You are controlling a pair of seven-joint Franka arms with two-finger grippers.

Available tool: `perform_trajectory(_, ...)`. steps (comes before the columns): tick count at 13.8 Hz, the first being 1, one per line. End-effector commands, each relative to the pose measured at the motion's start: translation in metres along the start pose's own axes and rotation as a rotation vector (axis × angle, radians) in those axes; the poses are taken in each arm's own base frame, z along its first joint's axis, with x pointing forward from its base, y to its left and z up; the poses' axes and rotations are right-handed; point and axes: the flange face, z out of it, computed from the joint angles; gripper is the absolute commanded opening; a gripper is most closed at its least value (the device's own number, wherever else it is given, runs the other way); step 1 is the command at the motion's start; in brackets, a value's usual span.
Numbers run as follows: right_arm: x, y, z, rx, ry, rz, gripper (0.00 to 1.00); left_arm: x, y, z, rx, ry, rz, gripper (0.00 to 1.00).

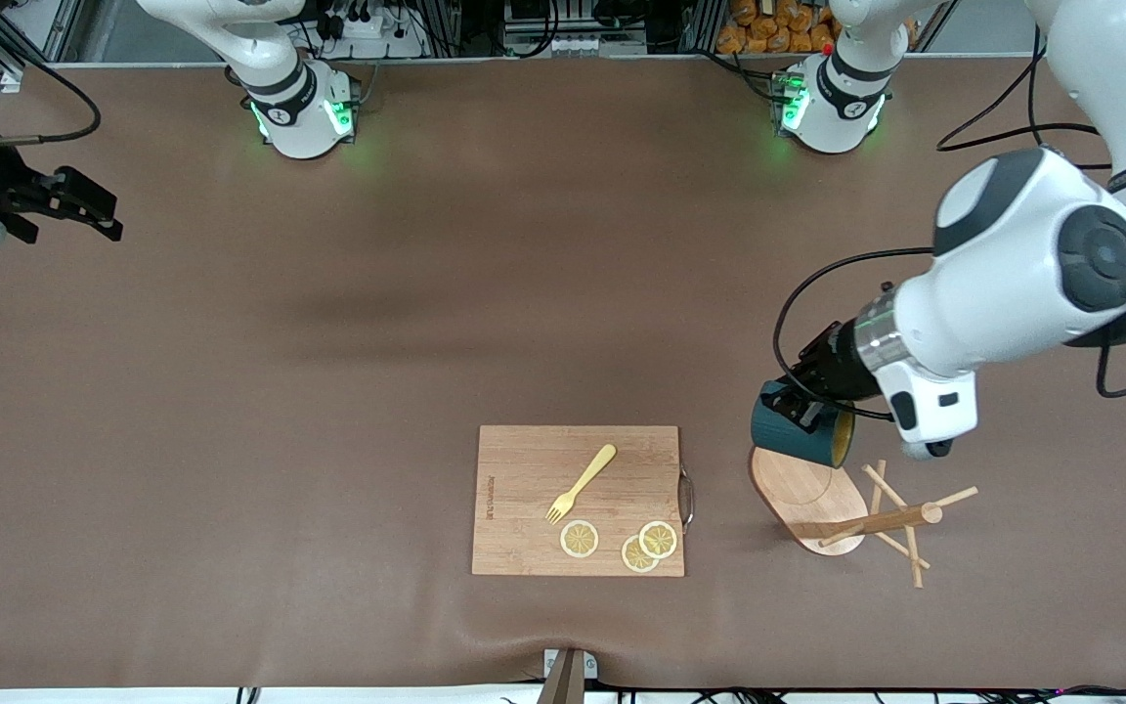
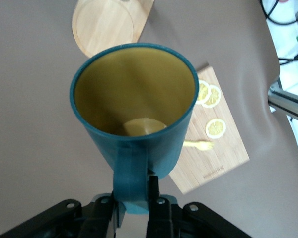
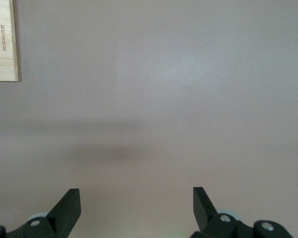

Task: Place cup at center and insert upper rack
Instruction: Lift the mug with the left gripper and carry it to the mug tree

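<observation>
The cup (image 1: 802,431), dark teal outside and tan-yellow inside, is held tilted by its side handle in the left gripper (image 1: 796,401), jaws clamped on the handle, over the oval base of the upper rack (image 1: 822,504). The rack is seen standing upright beside the cutting board (image 1: 578,501). The right gripper (image 1: 84,210) is parked over the right arm's end of the table, jaws apart.

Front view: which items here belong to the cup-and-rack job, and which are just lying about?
Job: cup, held by its handle in the left gripper over the upper rack; that rack.
Lying about: cutting board, fork, lemon slices. The right gripper waits open.
</observation>
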Motion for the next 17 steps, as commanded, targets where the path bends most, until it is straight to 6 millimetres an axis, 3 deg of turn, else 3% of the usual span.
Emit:
perform_trajectory(1,0.005,0.005,0.003,-0.019,-0.014,0.022,1.0,0.02,-0.004,-0.01,-0.058,-0.116,-0.018,0.0)
perform_trajectory(3,0.006,0.004,0.003,-0.021,-0.011,0.02,1.0,0.043,-0.011,-0.021,-0.09,-0.214,0.018,0.0)
perform_trajectory(5,0.015,-0.001,0.018,-0.024,-0.04,-0.002,1.0,0.073,-0.021,-0.029,-0.126,-0.29,0.021,0.0)
perform_trajectory(7,0.016,-0.003,0.015,-0.023,-0.037,0.005,1.0,0.099,-0.028,-0.026,-0.152,-0.345,0.032,0.0)
perform_trajectory(9,0.016,0.005,0.013,0.006,-0.029,0.03,1.0,0.113,-0.03,-0.017,-0.168,-0.399,0.038,0.0)
perform_trajectory(11,0.021,0.004,0.025,0.008,-0.058,0.028,1.0,0.113,-0.028,-0.012,-0.17,-0.423,0.037,0.0)
perform_trajectory(13,0.021,0.007,0.024,-0.008,-0.052,0.028,1.0,0.113,-0.028,-0.012,-0.172,-0.423,0.037,0.0)
perform_trajectory(17,0.015,0.041,0.023,-0.004,-0.065,0.094,1.0,0.122,-0.03,-0.001,-0.173,-0.456,0.039,0.0)
